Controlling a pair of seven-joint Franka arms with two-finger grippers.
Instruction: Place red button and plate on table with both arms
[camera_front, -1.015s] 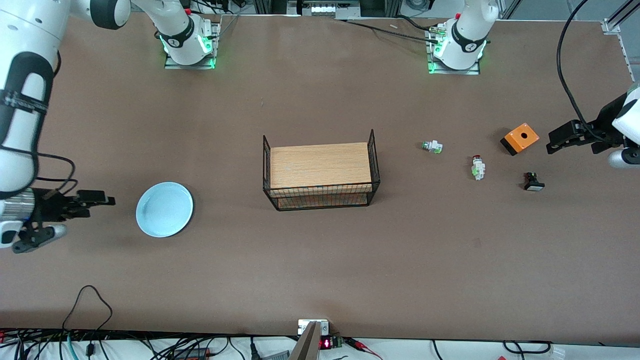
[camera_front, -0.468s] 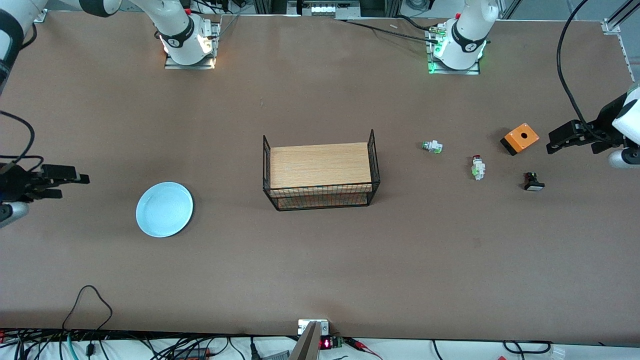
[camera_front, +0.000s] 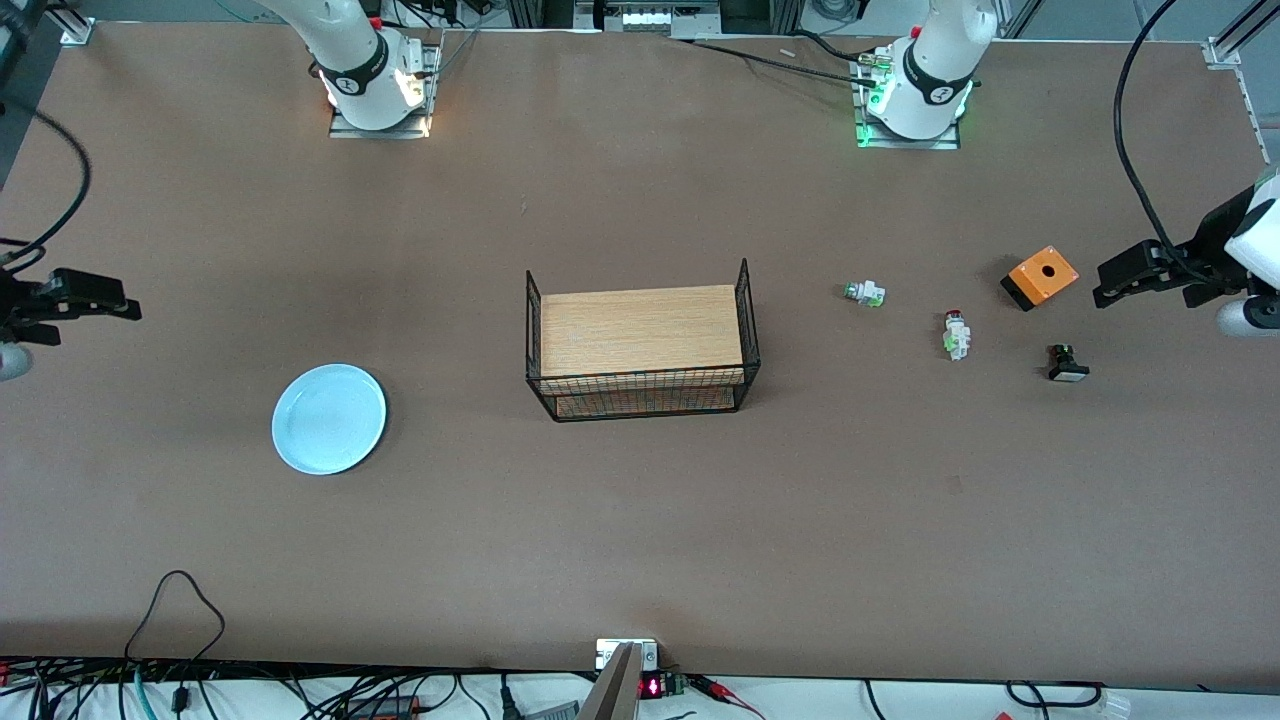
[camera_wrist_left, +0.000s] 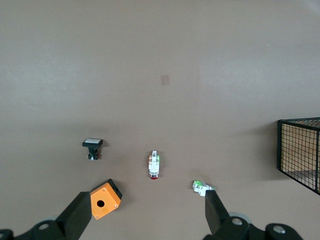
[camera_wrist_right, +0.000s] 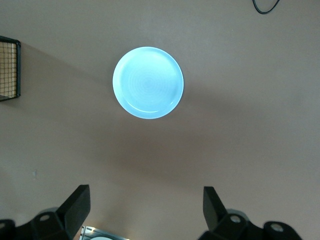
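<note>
Large flat matte brown table (camera_front: 640, 540): bearing both task items.

Small wood-topped black wire rack (camera_front: 641, 350): mid-table, top bare.

Round pale blue plate (camera_front: 329, 418): flat on table toward right arm's end, nearer front camera than rack, untouched.

Right gripper (camera_wrist_right: 145, 206): fingers spread, nothing held, high over table edge beside plate.

Left gripper (camera_wrist_left: 145, 216): fingers spread, nothing held, over left arm's end near orange box (camera_front: 1040, 276).

Small red button (camera_front: 956, 334), dark red cap, whitish body: lying on table between green-capped switch (camera_front: 864, 293) and black switch (camera_front: 1067, 364).

Judged: both placements done; nothing evidently left.
</note>
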